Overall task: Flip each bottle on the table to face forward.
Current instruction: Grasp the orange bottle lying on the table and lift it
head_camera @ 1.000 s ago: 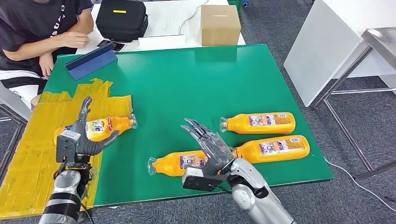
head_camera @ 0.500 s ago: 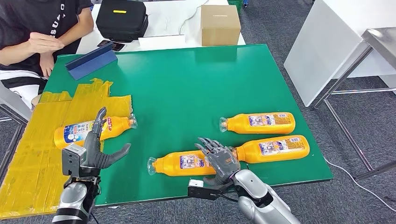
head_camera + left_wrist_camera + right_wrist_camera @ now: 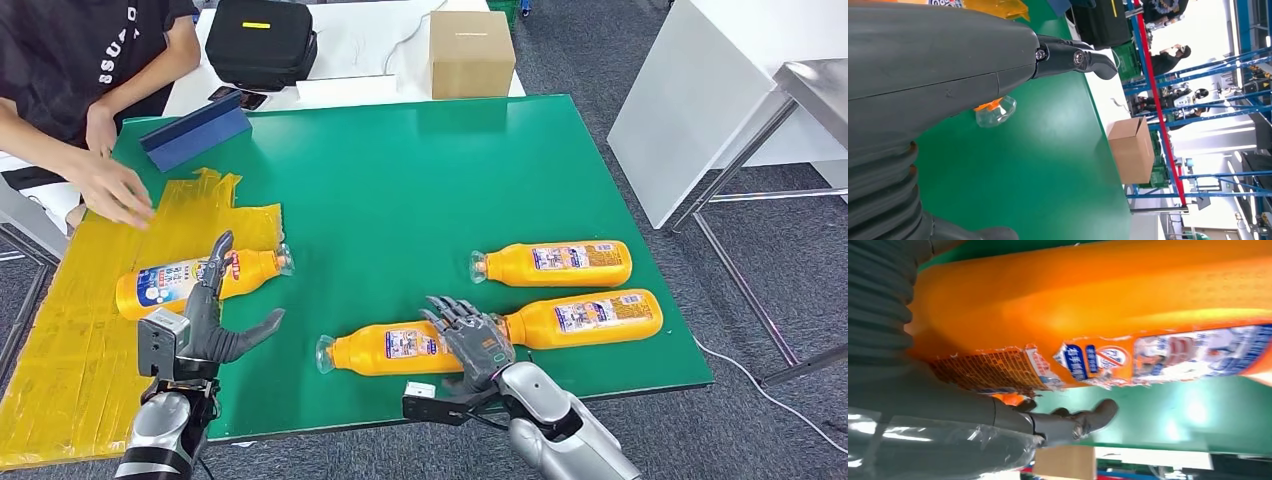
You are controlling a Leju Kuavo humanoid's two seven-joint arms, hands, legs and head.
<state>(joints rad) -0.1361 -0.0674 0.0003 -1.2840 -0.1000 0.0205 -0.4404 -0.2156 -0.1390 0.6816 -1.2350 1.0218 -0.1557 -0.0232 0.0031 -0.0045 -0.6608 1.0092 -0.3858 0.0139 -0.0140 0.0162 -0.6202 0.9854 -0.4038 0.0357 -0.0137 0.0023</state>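
Four orange bottles lie on their sides on the green table point(image 3: 400, 170). One point(image 3: 185, 280) lies on the yellow tape at the left, its clear cap point(image 3: 993, 110) pointing right. My left hand point(image 3: 205, 325) hovers just in front of it, open with fingers spread. The front-middle bottle point(image 3: 385, 350) lies with its cap to the left. My right hand point(image 3: 470, 338) rests its fingers over that bottle's base end; close up, the bottle point(image 3: 1098, 305) lies against the palm and the thumb point(image 3: 1088, 422) stands clear of it. Two more bottles point(image 3: 555, 262) point(image 3: 590, 317) lie at the right.
A person's hand point(image 3: 115, 190) reaches over the yellow tape point(image 3: 60, 330) near the left bottle. A blue case point(image 3: 195, 130) sits at the table's far left corner. A black bag point(image 3: 260, 40) and a cardboard box point(image 3: 470, 50) stand on the white table behind.
My right hand dropped from above onto the middle bottle's base end. My left hand shifted a little to the right near the left bottle. The person's hand came down over the yellow tape.
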